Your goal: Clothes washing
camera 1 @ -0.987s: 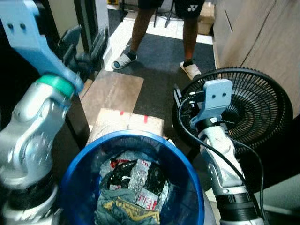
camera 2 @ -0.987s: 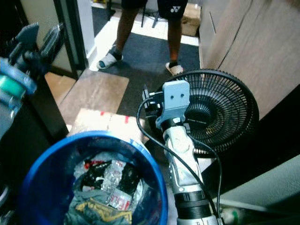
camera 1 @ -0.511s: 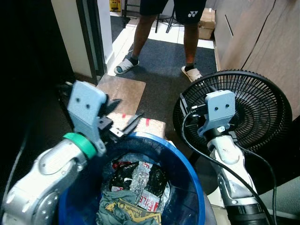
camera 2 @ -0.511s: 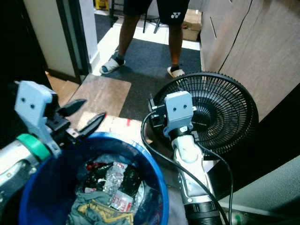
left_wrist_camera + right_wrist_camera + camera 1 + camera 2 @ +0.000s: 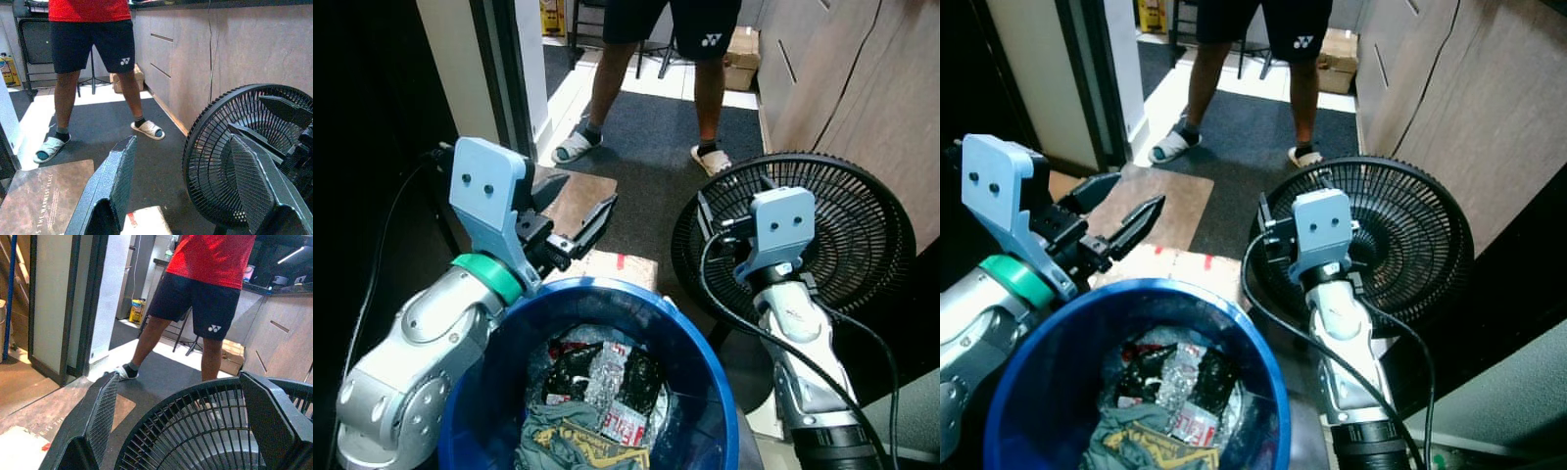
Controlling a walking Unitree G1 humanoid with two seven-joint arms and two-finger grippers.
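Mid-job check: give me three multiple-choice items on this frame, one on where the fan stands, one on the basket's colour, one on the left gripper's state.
1. Where is the black fan?
A. Behind the right arm, beside the wooden cabinet
B. Inside the basket
C. On the brown mat

2. What colour is the basket holding the clothes?
A. Red
B. Blue
C. White

3. What state is the left gripper in?
A. Shut on a shirt
B. Open and empty, above the basket's far rim
C. Deep among the clothes

Answers:
1 A: the fan's grille stands behind the right gripper, against the cabinet wall.
2 B: the rim is bright blue.
3 B: the fingers are spread with nothing between them.
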